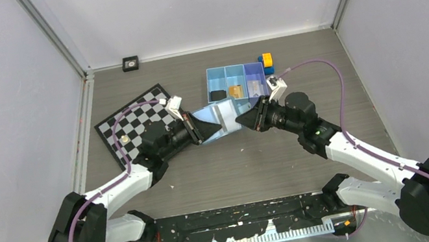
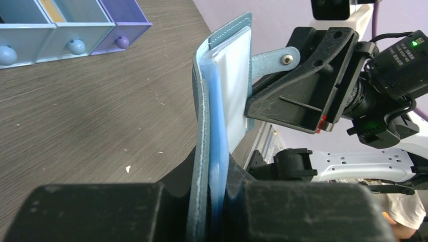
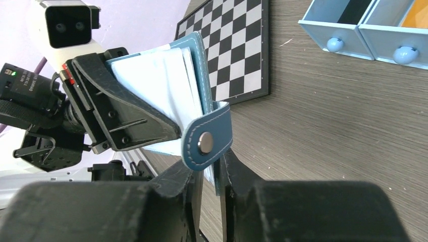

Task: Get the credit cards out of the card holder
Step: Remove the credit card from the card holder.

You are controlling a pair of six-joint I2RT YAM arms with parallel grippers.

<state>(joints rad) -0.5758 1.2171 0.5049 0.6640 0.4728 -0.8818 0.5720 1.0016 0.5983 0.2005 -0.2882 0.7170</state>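
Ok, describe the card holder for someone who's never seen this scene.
On the table, look in front of the three-compartment tray. The card holder is the open blue wallet the left end effector holds off the surface, the right end effector at its other edge. Unlike the tray, it has stitching and a snap-button strap.

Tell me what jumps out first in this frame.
The open blue card holder, held up mid-table between both arms: the left claw clamps one edge, the right claw sits at the snap-tab edge. Behind it stands a three-compartment blue tray, with a chessboard to the left.
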